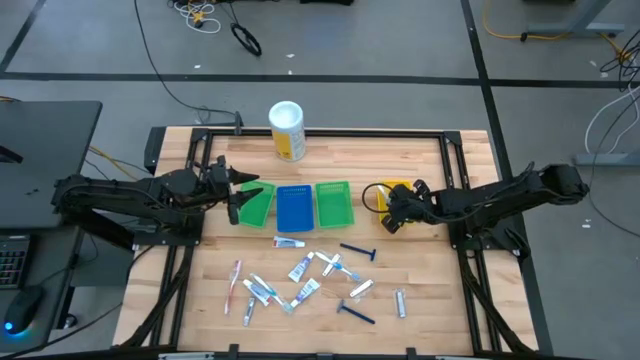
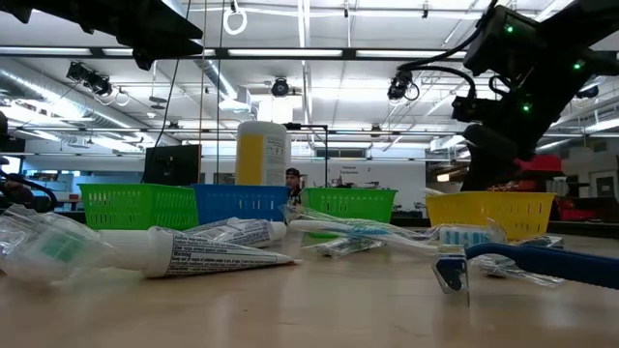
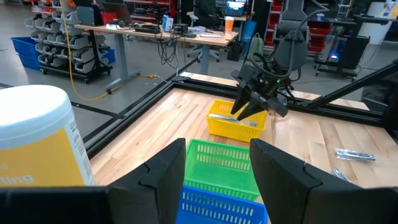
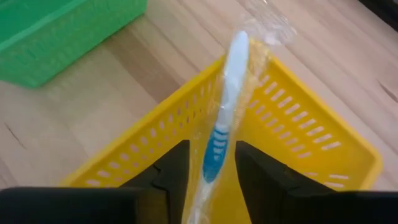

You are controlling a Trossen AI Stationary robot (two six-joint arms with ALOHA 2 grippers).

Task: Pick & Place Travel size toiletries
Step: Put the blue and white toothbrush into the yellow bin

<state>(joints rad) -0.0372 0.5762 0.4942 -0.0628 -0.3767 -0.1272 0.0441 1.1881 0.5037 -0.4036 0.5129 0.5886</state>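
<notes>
A: Right gripper (image 4: 208, 163) letting go of a wrapped toothbrush (image 4: 224, 106), fingers parting around the blue-banded handle. Hanging over the yellow tray (image 1: 397, 190), brush pointing across its far rim.

B: Confirmed from left wrist view: right gripper (image 3: 247, 111) nose-down at the yellow tray (image 3: 236, 122), tips right at the basket opening.

A: Left gripper (image 3: 214, 162) partly open, holding nothing. Parked over the left green tray (image 1: 253, 203), at 9 o'clock on the table.

B: Tray row, 9 to 3 o'clock: green, blue tray (image 1: 294, 207), second green tray (image 1: 334, 203), then yellow. White-and-yellow canister (image 1: 287, 130) at 12 o'clock, behind the row.

A: Remaining toiletries scattered at 6 o'clock, in front of the trays. White-and-blue tube (image 1: 289, 242) just in front of the blue tray. Dark blue razor (image 1: 359, 251) at about 5 o'clock of the second green tray. Second razor (image 1: 355, 313) nearer the front edge. Silvery tube (image 1: 400, 303) off at 4 o'clock. Pale toothbrush (image 1: 234, 284) at 7 o'clock.

B: Low view: large tube (image 2: 184, 251) lying flat in the foreground, razor (image 2: 522, 261) lying on the wood beside it, both untouched.
</notes>
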